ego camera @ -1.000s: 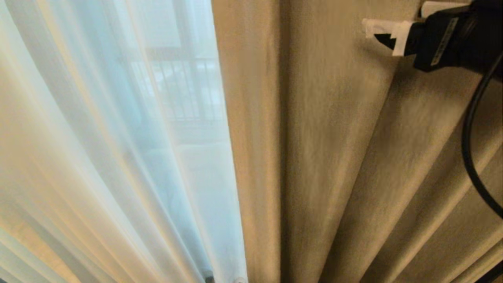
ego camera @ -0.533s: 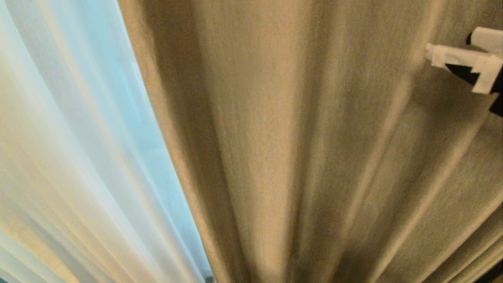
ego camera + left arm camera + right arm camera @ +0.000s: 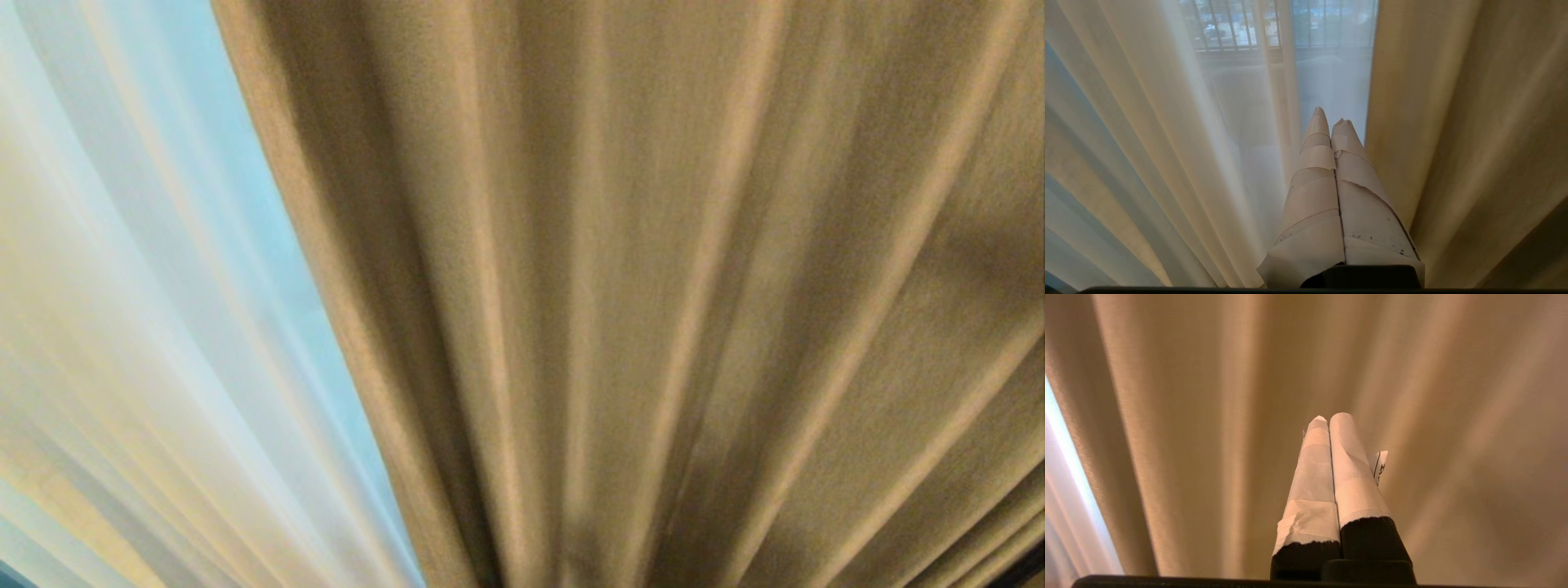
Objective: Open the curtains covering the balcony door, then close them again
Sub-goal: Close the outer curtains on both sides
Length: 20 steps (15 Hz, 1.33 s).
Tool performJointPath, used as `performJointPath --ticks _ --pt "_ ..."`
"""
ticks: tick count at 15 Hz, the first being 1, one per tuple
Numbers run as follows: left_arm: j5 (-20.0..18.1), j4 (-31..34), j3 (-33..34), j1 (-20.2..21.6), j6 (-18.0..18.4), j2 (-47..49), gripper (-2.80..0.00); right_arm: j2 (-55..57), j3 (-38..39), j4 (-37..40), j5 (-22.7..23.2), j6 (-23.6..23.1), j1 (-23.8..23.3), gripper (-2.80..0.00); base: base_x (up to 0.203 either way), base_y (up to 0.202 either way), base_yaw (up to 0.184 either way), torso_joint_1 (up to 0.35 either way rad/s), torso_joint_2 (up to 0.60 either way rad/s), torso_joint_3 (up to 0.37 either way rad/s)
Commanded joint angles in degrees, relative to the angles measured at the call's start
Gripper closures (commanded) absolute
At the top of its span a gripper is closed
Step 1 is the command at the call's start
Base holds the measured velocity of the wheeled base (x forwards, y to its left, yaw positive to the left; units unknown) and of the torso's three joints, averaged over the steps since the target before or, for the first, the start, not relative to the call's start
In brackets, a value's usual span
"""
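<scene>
A: What fills the head view?

B: Curtains, wall to wall. The thick beige drape (image 3: 653,310) takes everything from about 11 o'clock round to 5 o'clock, its pleats fanning out from the bottom centre. The thin white sheer (image 3: 139,327) covers the side from 7 to 10 o'clock, with pale blue light coming through along the drape's edge.

A: Either arm in that view?

B: No, only the wrist views show them.

A: The right pincer, then?

B: The right pincer (image 3: 1329,416) has its two taped fingers pressed flat together, tips touching, with nothing between them. It points at the beige drape, which fills that view; a sliver of the sheer shows at 9 o'clock. A small white tag with dark print sticks out beside one finger. Whether the tips touch the cloth I cannot tell.

A: And the left pincer?

B: The left pincer (image 3: 1331,121) is closed too, its fingers together and empty. It points at the line where sheer meets drape: sheer from 7 to 12 o'clock, drape from 1 to 5.

A: Can you see the balcony door?

B: Not clearly. Through the sheer, at 12 o'clock in the left wrist view, a dark barred railing (image 3: 1237,24) shows hazily, with a pale blur below it. The door's frames I cannot make out
</scene>
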Motion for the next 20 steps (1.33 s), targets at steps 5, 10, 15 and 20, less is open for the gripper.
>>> performJointPath --ticks 5,10,15,20 --pt "0.04 -0.03 0.0 0.0 0.02 -0.02 0.0 -5.73 12.51 -5.43 0.16 0.48 -6.54 0.0 0.0 0.0 0.0 0.0 0.0 0.0" --pt "0.04 -0.04 0.0 0.0 0.02 -0.02 0.0 -8.69 26.65 -10.73 1.79 1.05 -17.08 0.0 0.0 0.0 0.0 0.0 0.0 0.0" --pt "0.04 0.04 0.0 0.02 0.02 -0.02 0.0 -15.8 36.58 -9.9 19.0 1.82 -29.17 0.0 0.0 0.0 0.0 0.0 0.0 0.0" --pt "0.02 -0.04 0.0 -0.03 0.02 -0.02 0.0 -27.72 42.22 1.55 19.88 1.52 -35.49 0.0 0.0 0.0 0.0 0.0 0.0 0.0"
